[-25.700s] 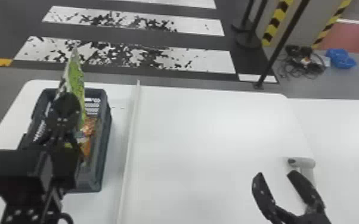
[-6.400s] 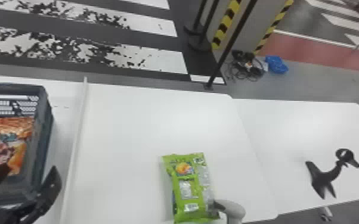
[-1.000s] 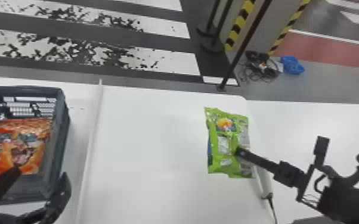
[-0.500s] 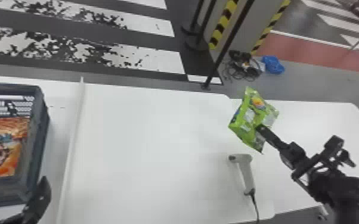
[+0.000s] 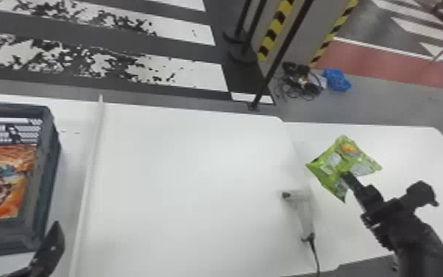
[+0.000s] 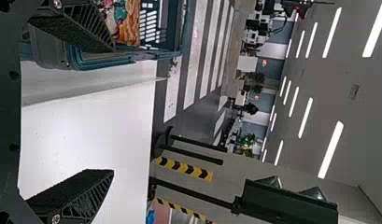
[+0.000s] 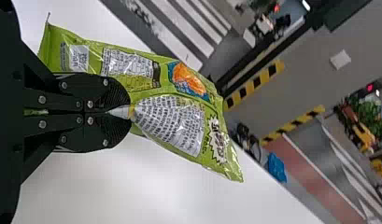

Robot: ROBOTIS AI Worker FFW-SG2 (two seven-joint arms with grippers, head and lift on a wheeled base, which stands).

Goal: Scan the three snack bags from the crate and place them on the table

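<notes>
Clearly, right gripper point(image 7: 128, 112) pinched shut on green snack bag point(image 7: 177, 116), which juts ahead of its fingertips; side table point(image 5: 412, 151) beneath (likely drop spot), scanner point(image 5: 304, 211) off its left.

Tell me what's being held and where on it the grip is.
The green snack bag, pinched at a fold around the middle of its back by the right gripper.

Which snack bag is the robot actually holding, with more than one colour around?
The green one, pinched between the closed fingers of the right gripper. The orange packaging lies in the crate.
</notes>
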